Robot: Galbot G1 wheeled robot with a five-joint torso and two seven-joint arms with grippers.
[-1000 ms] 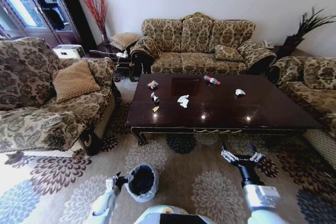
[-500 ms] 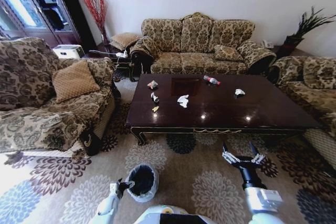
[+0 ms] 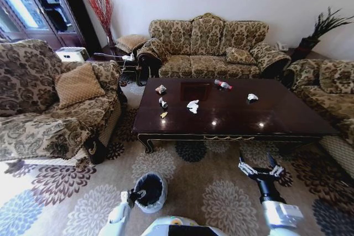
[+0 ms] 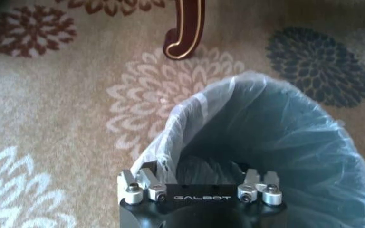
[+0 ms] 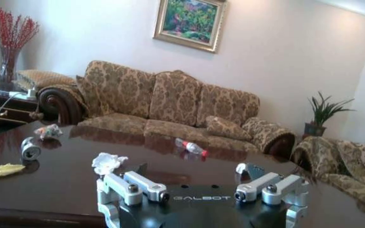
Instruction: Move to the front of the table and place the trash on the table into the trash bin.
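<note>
Floral carpet spreads between three patterned sofas, and the dark glossy bench [image 3: 232,109] sits in the middle with the litter scattered over its far-left half — all of it well ahead of the right end effector [image 3: 260,168], which hangs over the carpet short of the bench's near edge with its fingers spread wide and nothing between them.

Farthest ahead lies the clear plastic bottle [image 3: 223,84] with its red label: light, smooth, likely to roll, so I would take it across the body rather than at the cap. The crumpled white paper wad [image 3: 193,105] at the centre and the smaller wad [image 3: 252,97] off to the right look soft and nearly weightless; a pinch anywhere should crush and hold them. The yellow scrap [image 3: 164,115] lies flat, the hardest to get under.

The left end effector [image 4: 200,191] is closing on the rim of the bag-lined trash bin [image 3: 148,192], which still stands on the carpet — the liner is thin and slack, so I judge the grip could slip.
</note>
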